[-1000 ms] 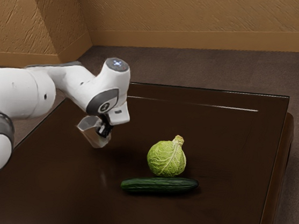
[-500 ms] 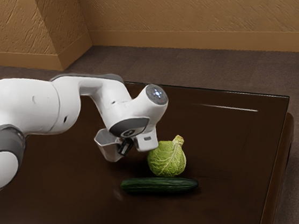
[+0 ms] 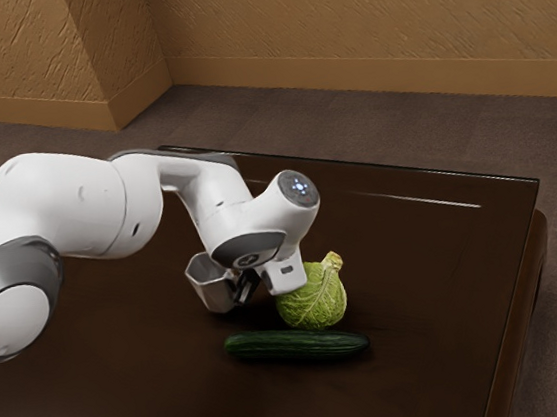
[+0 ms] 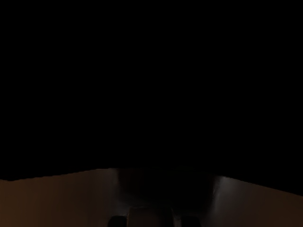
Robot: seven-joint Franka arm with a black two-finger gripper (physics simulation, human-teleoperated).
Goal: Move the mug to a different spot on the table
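The mug (image 3: 209, 281) is a pale grey, faceted cup, seen in the exterior view left of the cabbage and just beyond the cucumber. It hangs tilted, low over the dark table (image 3: 424, 252); I cannot tell whether its base touches the top. My gripper (image 3: 241, 287) is shut on the mug's rim on the side toward the cabbage, its black fingers half hidden under the white hand. In the wrist view a dim grey shape, the mug (image 4: 161, 194), lies just under my hand.
A green cabbage (image 3: 312, 293) sits right beside my hand, nearly touching it. A dark green cucumber (image 3: 296, 344) lies in front of both. The table's edge runs along the exterior view's right (image 3: 527, 271). Bare tabletop stretches behind and to the right.
My arm has carried the mug toward the exterior view's right and downward, from mid-air over the table's left part to a low spot beside the cabbage.
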